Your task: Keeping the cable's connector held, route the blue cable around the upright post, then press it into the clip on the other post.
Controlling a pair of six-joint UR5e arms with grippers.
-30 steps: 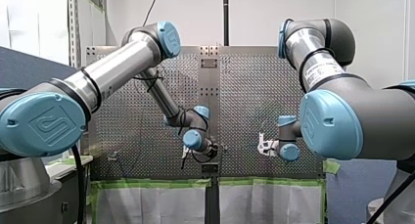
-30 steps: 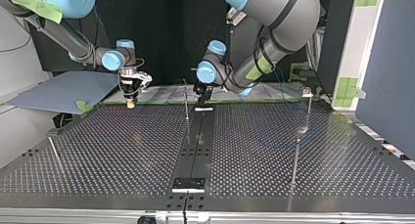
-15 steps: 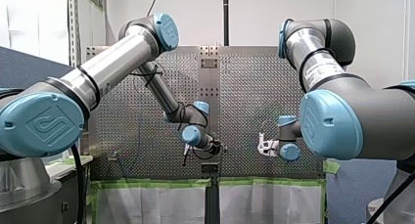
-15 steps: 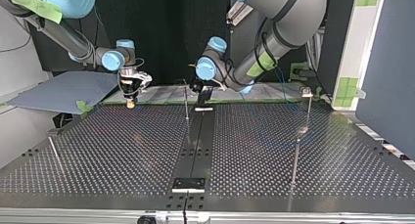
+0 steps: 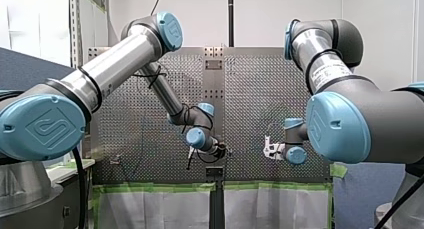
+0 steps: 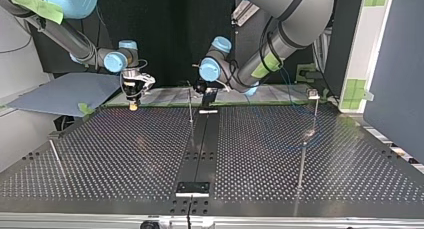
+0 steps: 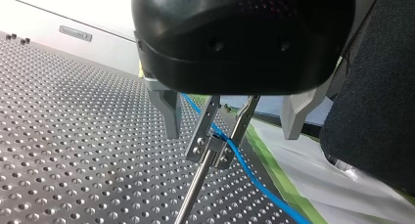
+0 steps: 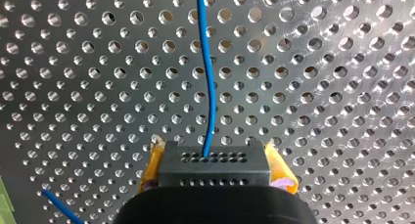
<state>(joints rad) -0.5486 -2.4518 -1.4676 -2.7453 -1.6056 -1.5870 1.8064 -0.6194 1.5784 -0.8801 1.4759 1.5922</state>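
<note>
Two hands: only the right is closed on something, and they sit well apart along the far edge of the table [image 6: 125, 154] in the top view.
My left hand [image 7: 209, 155]: it has a black body. Its metal fingers [image 7: 200, 131] stand wide apart on either side of the blue cable [image 7: 252, 175] right at the top of a thin post [image 7: 191, 194].
Cable at the left hand: it comes in from the far side behind one finger and crosses the post's head between the two fingers. From there it runs off toward the near side, above the perforated surface.
My right hand: its yellow pads [image 8: 149, 168] are squeezed against both sides of a black connector [image 8: 215, 168].
Cable at the right hand: it leaves the middle of the connector's perforated face and runs straight ahead above the holes, with a slight bend. A second short stretch of blue crosses the surface beside the hand.
Place in the top view: my left hand sits just right of the post, at the middle of the far edge. My right hand hangs at the view's left, pointing down.
Second post [image 6: 316, 109]: it stands at the far right in the top view and has a small head. It is well apart from both hands.
</note>
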